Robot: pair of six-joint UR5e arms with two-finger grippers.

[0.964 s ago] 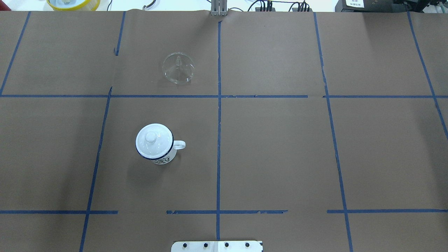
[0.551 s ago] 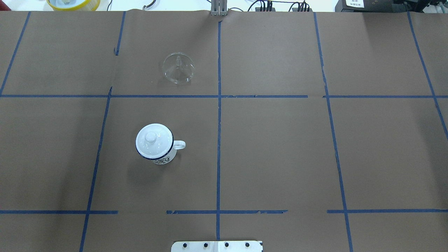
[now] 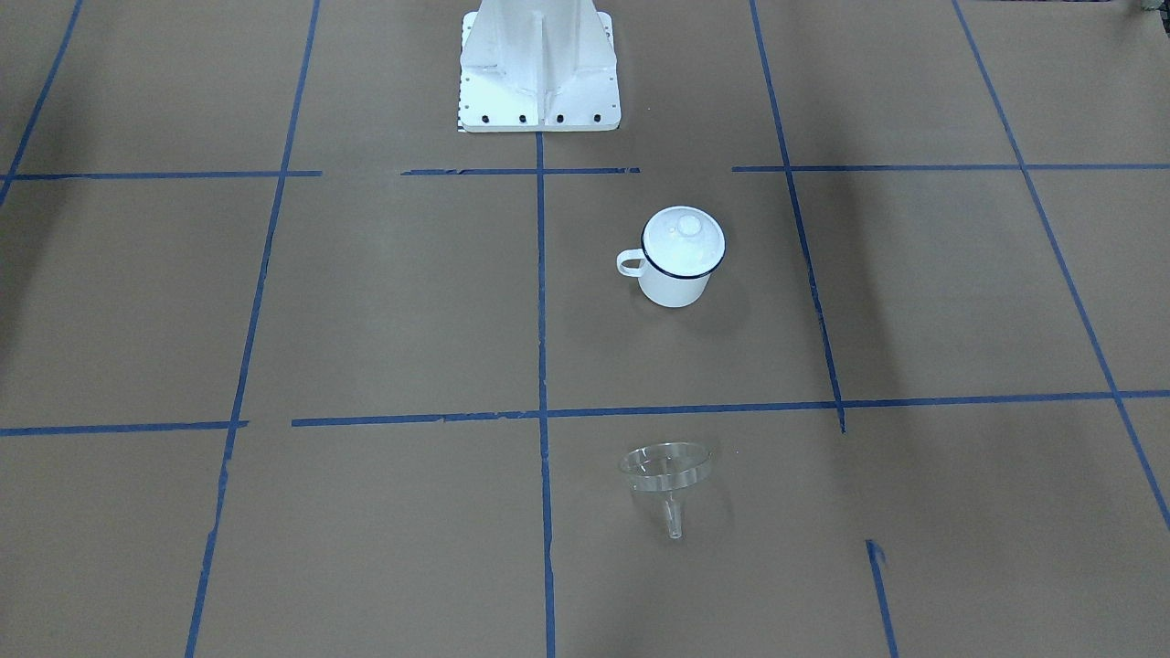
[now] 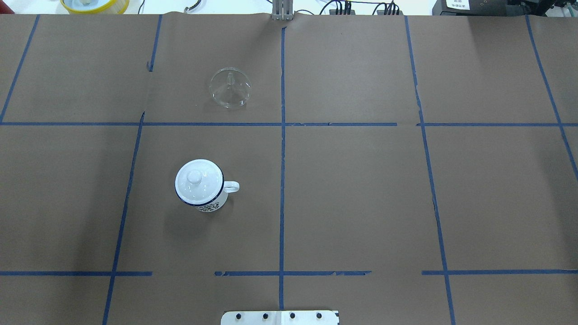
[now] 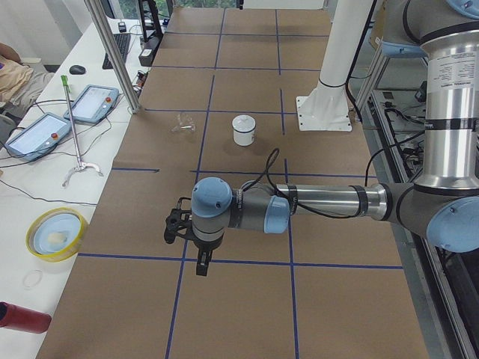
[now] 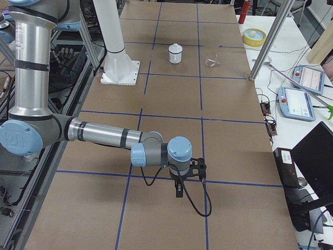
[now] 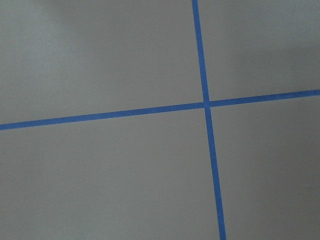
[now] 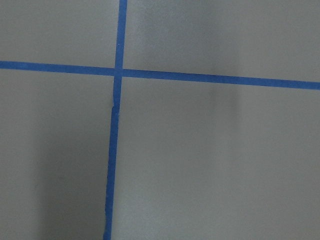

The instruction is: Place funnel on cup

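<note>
Brown paper [image 4: 361,203] gridded with blue tape [image 4: 282,180] is covering the desk [image 6: 171,94]. The funnel [image 4: 230,88] is lying well beyond the lidded cup [image 4: 212,201]. The left gripper [image 5: 192,247] and right gripper [image 6: 186,179] are hovering near opposite ends; released or clenched, I cannot tell.

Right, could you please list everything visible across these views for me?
funnel: one, clear, lying on the table, spout pointing away from the robot
cup: one, white with a dark blue rim, robot's left half
lid: one, white, on the cup
table: one, brown with a blue tape grid
yellow dish: one, on the white side bench
pedestal: one, white, at the robot's table edge
left arm: one, silver and blue, low over the table
right arm: one, same colours, likewise
</note>
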